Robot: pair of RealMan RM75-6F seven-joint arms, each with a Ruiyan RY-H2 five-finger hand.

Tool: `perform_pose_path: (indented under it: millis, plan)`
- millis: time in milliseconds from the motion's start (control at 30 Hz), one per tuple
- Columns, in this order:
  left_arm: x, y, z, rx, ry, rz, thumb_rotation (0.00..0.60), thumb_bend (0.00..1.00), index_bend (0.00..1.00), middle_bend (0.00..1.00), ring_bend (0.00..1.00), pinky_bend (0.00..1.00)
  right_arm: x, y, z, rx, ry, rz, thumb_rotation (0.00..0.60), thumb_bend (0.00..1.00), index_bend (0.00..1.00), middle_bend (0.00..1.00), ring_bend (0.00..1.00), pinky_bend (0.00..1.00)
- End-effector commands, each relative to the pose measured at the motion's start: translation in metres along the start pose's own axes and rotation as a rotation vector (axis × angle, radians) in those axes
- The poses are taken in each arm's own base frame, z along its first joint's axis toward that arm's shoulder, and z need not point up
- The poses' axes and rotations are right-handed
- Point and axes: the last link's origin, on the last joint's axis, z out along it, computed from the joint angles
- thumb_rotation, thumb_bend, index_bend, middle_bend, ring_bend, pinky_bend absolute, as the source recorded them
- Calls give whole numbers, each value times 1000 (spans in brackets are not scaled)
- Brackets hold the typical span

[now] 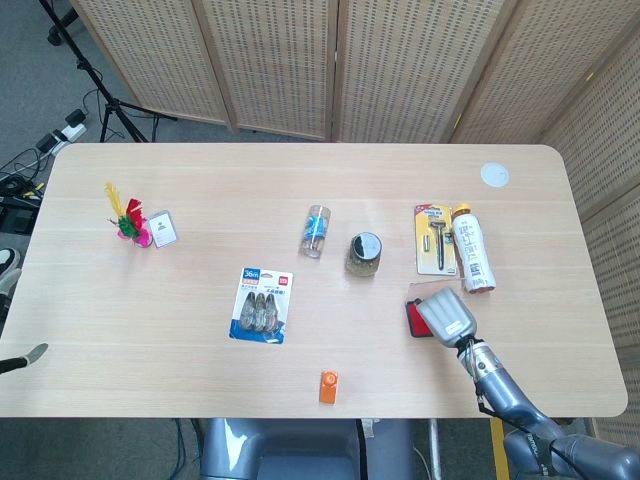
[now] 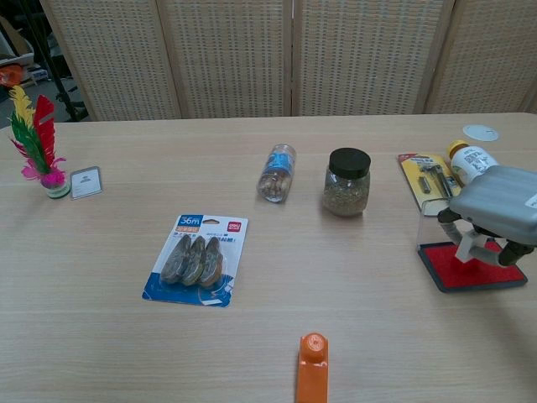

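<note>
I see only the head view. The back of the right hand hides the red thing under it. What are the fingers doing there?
Observer: In the chest view, the fingers of the right hand point down over a flat red pad in a dark frame. I cannot tell if they touch it.
Operator: Is something standing at the pad?
Observer: A clear plastic piece stands at its far left edge.
Operator: What is in the jar?
Observer: The jar holds greenish-brown grains under a black lid.

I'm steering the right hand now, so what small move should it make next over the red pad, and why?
Probably ease the right hand straight down: it hangs over the red pad with fingers curled downward, seemingly holding something small. Contact is unclear.
</note>
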Motion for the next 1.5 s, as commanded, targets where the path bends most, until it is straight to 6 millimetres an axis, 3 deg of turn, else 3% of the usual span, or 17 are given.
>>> perform_pose_path:
  millis: [33, 200, 333, 500, 733, 833, 933, 1500]
  plan:
    - [-1, 1, 0, -2, -2, 2, 600, 0, 0, 0, 0, 0, 17, 9, -10, -8, 45, -5, 600, 543, 549, 964, 1000, 1000]
    - [-1, 1, -1, -5, 0, 3, 600, 0, 0, 0, 0, 0, 31, 25, -27, -12, 60, 8, 600, 543, 549, 964, 1000, 1000]
    - [-1, 2, -2, -8, 1, 3, 600, 0, 0, 0, 0, 0, 30, 43, -40, -31, 62, 10, 600, 543, 549, 964, 1000, 1000]
    - [-1, 3, -3, -11, 0, 6, 600, 0, 0, 0, 0, 0, 15, 60, -50, -54, 54, 7, 600, 543, 549, 964, 1000, 1000]
    - [-2, 4, -4, -14, -2, 10, 600, 0, 0, 0, 0, 0, -25, 77, -55, -93, 4, 38, 600, 543, 549, 964, 1000, 1000]
    - [-3, 4, -4, -13, -3, 12, 600, 0, 0, 0, 0, 0, -45, 80, -56, -119, -26, 60, 600, 543, 549, 964, 1000, 1000]
    - [-3, 4, -4, -13, -5, 13, 600, 0, 0, 0, 0, 0, -53, 79, -55, -123, -7, 66, 600, 543, 549, 964, 1000, 1000]
    - [-4, 4, -4, -11, -8, 14, 600, 0, 0, 0, 0, 0, -72, 72, -53, -123, -4, 93, 600, 543, 549, 964, 1000, 1000]
